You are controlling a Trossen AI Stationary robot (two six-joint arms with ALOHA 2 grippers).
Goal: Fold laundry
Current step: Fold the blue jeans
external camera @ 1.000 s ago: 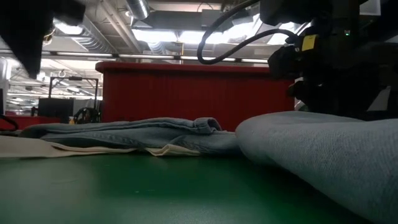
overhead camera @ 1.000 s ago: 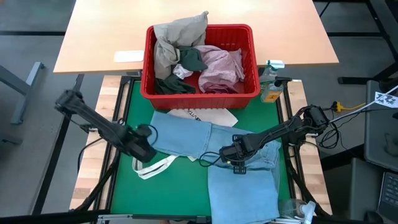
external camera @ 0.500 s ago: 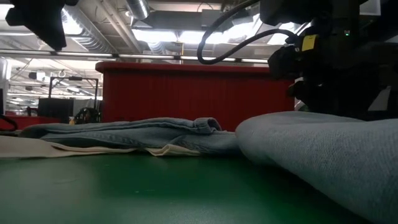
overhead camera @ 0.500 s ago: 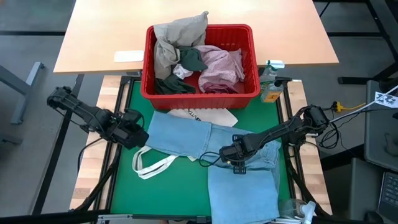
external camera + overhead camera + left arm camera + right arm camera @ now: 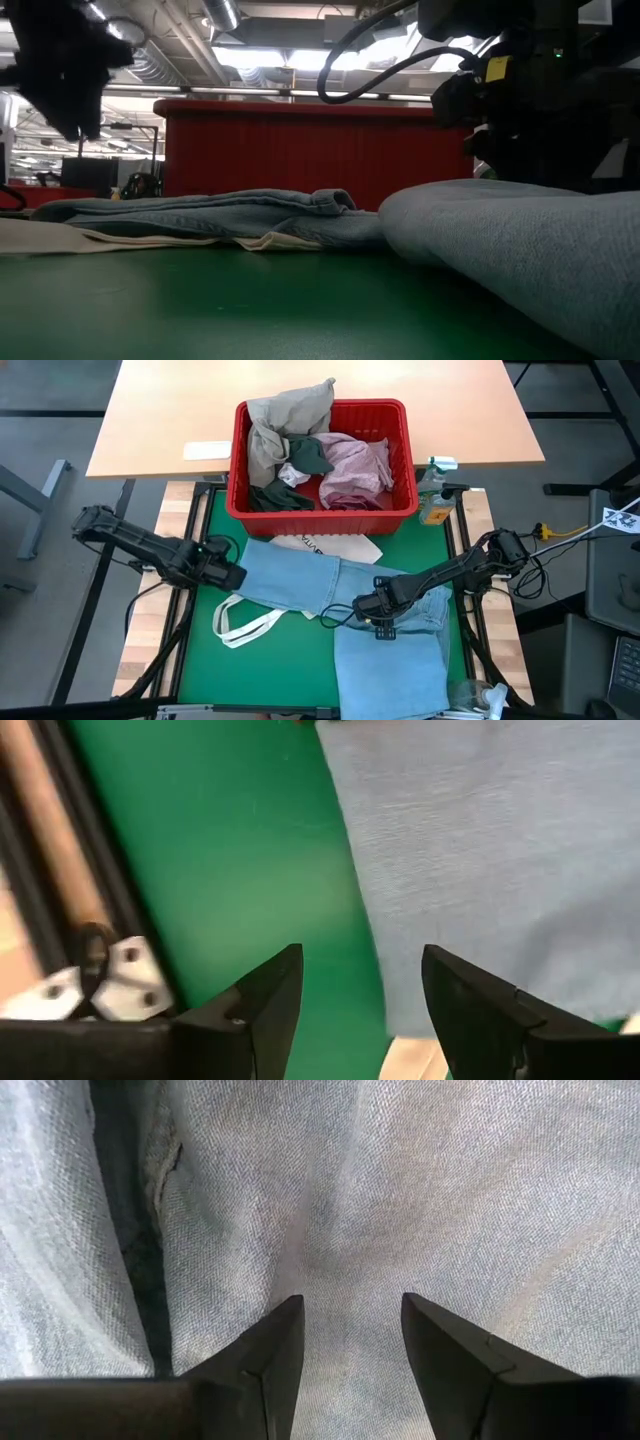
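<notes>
The light blue jeans (image 5: 340,610) lie spread across the green bench (image 5: 290,670), one leg running toward nine o'clock, the other folded down toward six; more laundry (image 5: 310,455) sits heaped in the red basket (image 5: 325,510) at twelve o'clock. The denim looks thick, limp and fairly heavy, likely to drag rather than slide, so a hem corner or the waistband seam seems the best hold. The left gripper (image 5: 228,573) hovers at the nine o'clock leg's edge, fingers (image 5: 265,1010) spread open and empty; the right gripper (image 5: 368,608) presses down at the centre of the jeans, fingers (image 5: 270,1350) parted on the cloth, though I cannot tell whether they pinch any fabric.
</notes>
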